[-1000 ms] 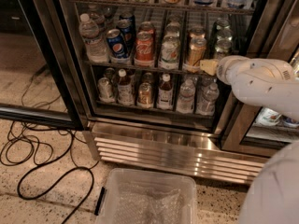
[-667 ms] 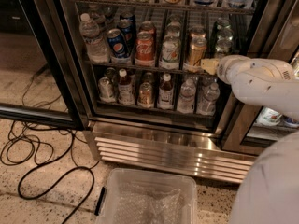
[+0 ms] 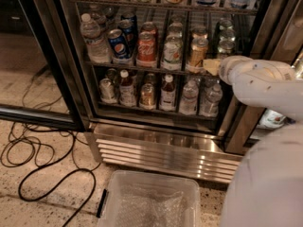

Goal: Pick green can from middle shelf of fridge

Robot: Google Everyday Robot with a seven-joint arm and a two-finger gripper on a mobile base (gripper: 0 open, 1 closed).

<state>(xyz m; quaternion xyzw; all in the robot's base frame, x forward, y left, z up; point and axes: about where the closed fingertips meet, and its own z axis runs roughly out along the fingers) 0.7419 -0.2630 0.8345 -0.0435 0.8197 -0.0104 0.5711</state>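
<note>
Hardly anything has shifted over the last second: my gripper (image 3: pixel 211 66) stays parked at the front rail of the middle shelf (image 3: pixel 151 69), toward the right side of the fridge (image 3: pixel 165 151), and my arm (image 3: pixel 265 82) reaches in from the right along the same line as before. Only my own white body, low in the right corner of the view, has swelled a little, so I judge that the base crept in while the wrist held its place. For the task this reads as a pause in the approach, not a grasp: the green can (image 3: pixel 226 48) stands on the shelf, untouched as far as I can see. I cannot tell whether my gripper is open or closed; it shows only as a pale tan tip against the dark rack. The green can sits just above and slightly right of my gripper in the view, which I take as a little deeper into the shelf, with more cans (image 3: pixel 226 32) lined up behind it. The gold-tan can (image 3: pixel 197 53) is just up and left of my gripper, and the whitish pale-green can (image 3: pixel 172 52) lies further left; neither is mine to take. The green can stands upright, long axis vertical, silver rim on top. Which way its markings face I cannot make out.
</note>
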